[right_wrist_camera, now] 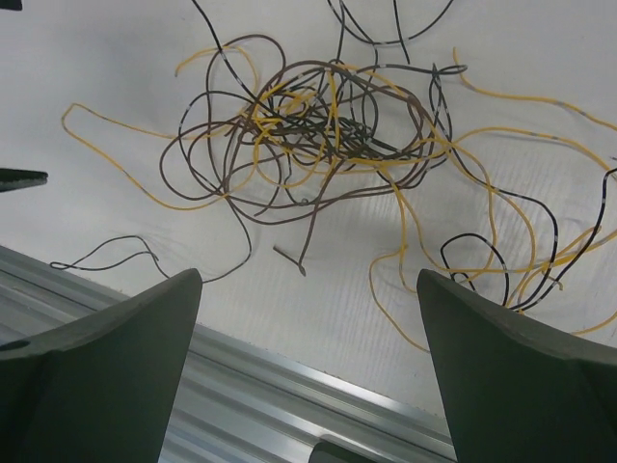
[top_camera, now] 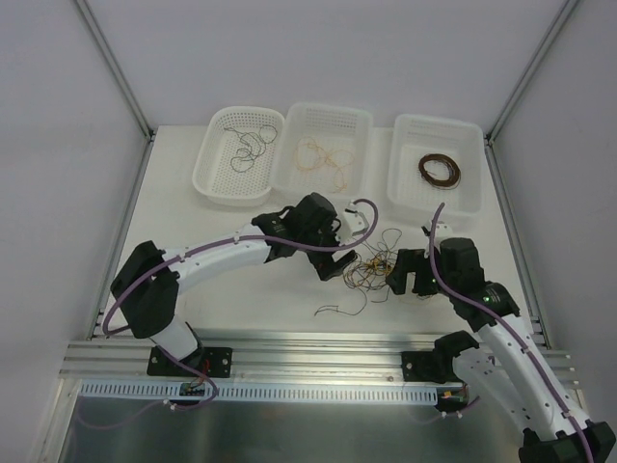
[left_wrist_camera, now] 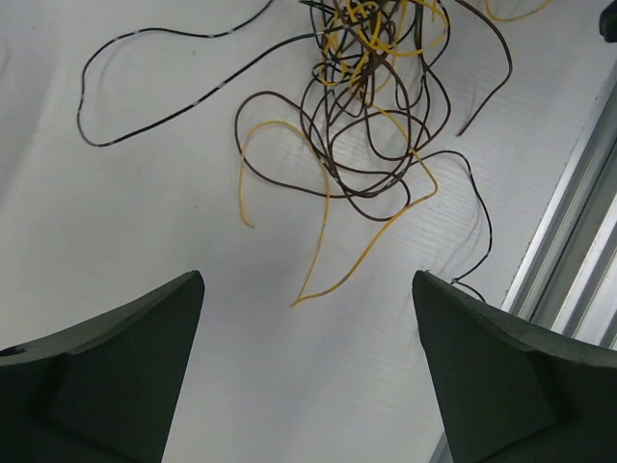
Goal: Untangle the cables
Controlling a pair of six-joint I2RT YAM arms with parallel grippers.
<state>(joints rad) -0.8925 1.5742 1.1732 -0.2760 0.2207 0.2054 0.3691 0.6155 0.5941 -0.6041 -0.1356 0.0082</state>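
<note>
Top view: the cables [top_camera: 371,262] lie in a loose knot between the left gripper [top_camera: 333,258] and the right gripper [top_camera: 409,280], each just beside it

Left wrist: the jaws gape wide and hold nothing. The knot sits ahead of the fingertips, and a yellow strand [left_wrist_camera: 371,246] trails back between them. Best to close on that one free tail only

Right wrist: the jaws are equally wide and empty, with the knot ahead and a brown end [right_wrist_camera: 310,231] pointing back. That arm should probably pin the mass while the other draws its tail out slowly
</note>
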